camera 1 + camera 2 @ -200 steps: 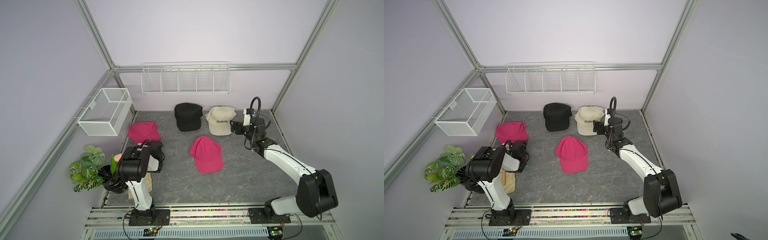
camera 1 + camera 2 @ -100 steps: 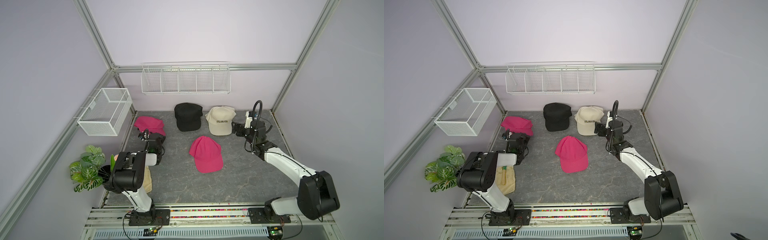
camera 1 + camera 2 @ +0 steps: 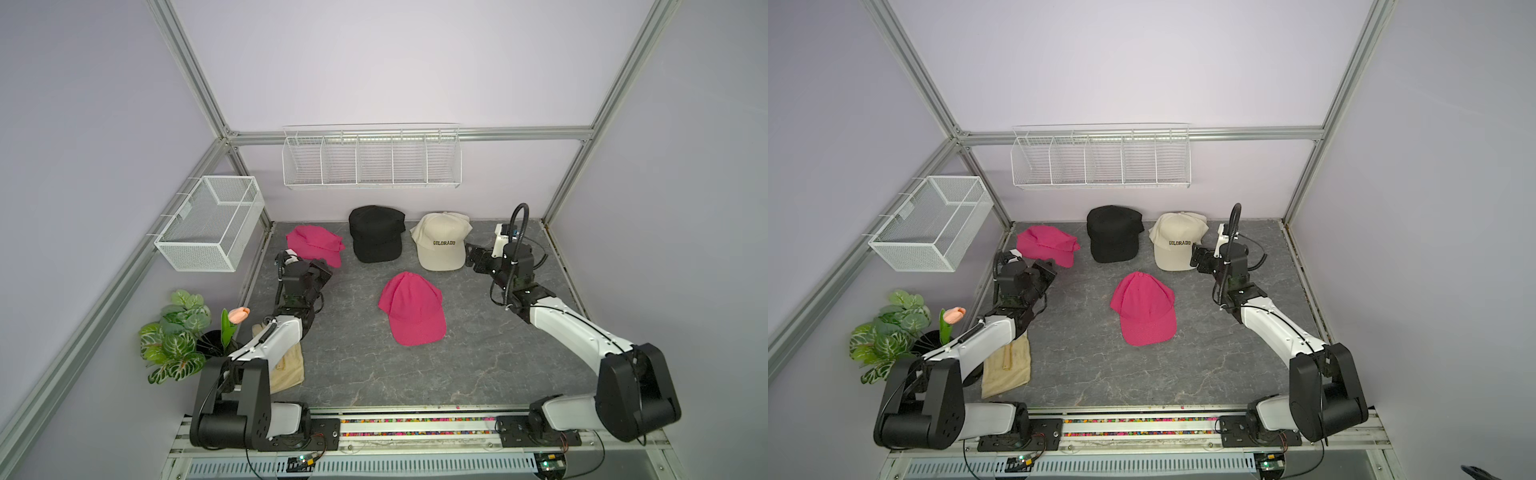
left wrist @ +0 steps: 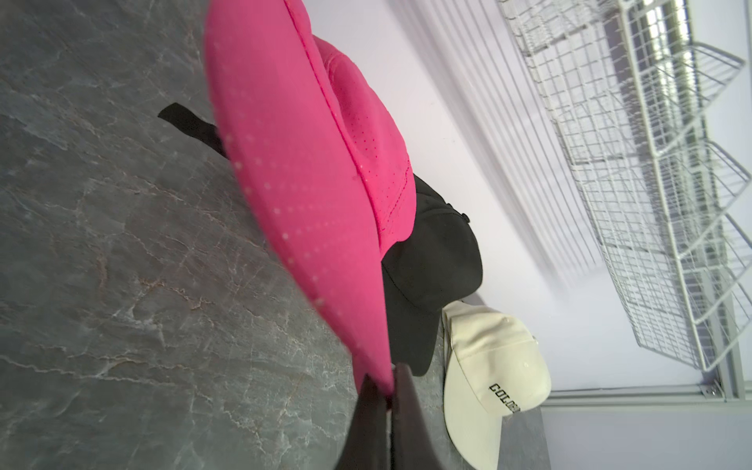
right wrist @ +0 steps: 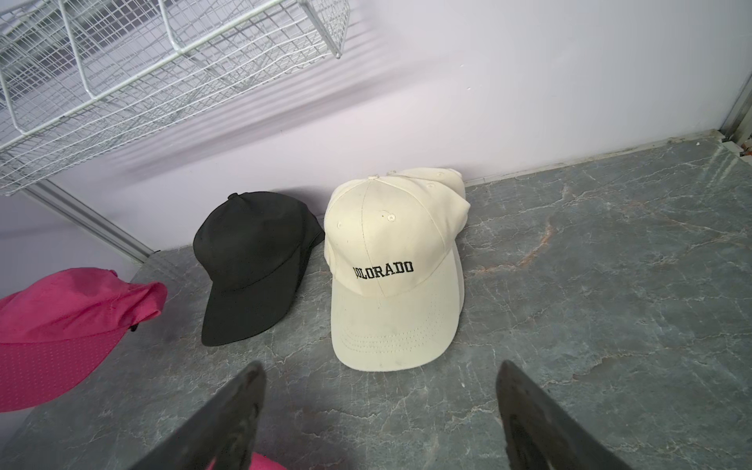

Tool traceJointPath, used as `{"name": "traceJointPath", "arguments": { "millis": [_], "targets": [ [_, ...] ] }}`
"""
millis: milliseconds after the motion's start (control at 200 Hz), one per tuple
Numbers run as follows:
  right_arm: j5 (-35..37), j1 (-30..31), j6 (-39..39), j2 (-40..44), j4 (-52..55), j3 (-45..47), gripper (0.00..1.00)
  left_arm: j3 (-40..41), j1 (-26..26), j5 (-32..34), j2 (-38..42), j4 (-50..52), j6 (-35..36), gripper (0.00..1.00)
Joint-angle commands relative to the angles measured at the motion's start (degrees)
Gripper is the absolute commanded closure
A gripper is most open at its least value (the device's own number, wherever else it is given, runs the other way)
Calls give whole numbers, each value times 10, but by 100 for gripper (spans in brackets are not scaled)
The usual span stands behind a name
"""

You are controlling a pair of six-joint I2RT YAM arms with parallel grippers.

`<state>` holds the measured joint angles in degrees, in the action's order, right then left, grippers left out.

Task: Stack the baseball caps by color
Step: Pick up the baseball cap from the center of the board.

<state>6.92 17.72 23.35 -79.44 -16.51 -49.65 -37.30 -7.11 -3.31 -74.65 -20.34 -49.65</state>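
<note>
So over the last second the left arm has unfolded from its tucked-back pose near the left edge and carried the held pink cap [image 3: 313, 245] further away and a bit to the right. It's now in the far-left part of the table [image 3: 478, 353], just left of the black cap [image 3: 376, 235]. The right arm has barely budged.

My read on what that means: black and cream look sorted along the far wall, and only the pinks are left. The loose pink cap [image 3: 411, 311] is still by itself mid-table, well apart from the held one. My guess is mid-table becomes the pink spot and the held one gets brought over.

The left gripper [image 4: 390, 374] is pinched tight on the very edge of the held cap's brim. The brim is tipped up on edge, with the crown beyond it on the far side. I can't tell if the crown is resting on the table.

The right gripper [image 5: 380, 366] has its fingers spread wide with nothing in them. It sits just right of the cream COLORADO caps [image 5: 390, 264], with the brim close ahead but not touching. At least two creams are nested there.
</note>
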Motion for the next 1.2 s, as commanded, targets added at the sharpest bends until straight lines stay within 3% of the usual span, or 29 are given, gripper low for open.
{"name": "traceJointPath", "arguments": {
  "millis": [0,210,400,510,680,875,1070,1194],
  "targets": [
    [-24,-2,18,-4,-11,-4,11,-2,2,-63,41,56,57,100],
    [-40,-2,36,-5,-34,-3,11,-38,2,-196,72,101,92,100],
    [-38,-7,77,-1,-53,-11,11,-59,1,-339,48,18,64,100],
    [-102,-30,120,0,-139,39,11,-69,-2,-402,19,-41,38,100],
    [-227,-45,145,-25,-109,-1,11,-97,-34,-491,-25,-97,38,100],
    [-344,-57,257,-40,-183,5,11,-132,-82,-496,-34,-35,140,100],
    [-401,-95,371,-26,-229,31,11,-149,-88,-548,-64,-95,128,100],
    [-428,-101,375,-5,-229,38,11,-156,-94,-597,-84,-134,117,100]
  ]
}}
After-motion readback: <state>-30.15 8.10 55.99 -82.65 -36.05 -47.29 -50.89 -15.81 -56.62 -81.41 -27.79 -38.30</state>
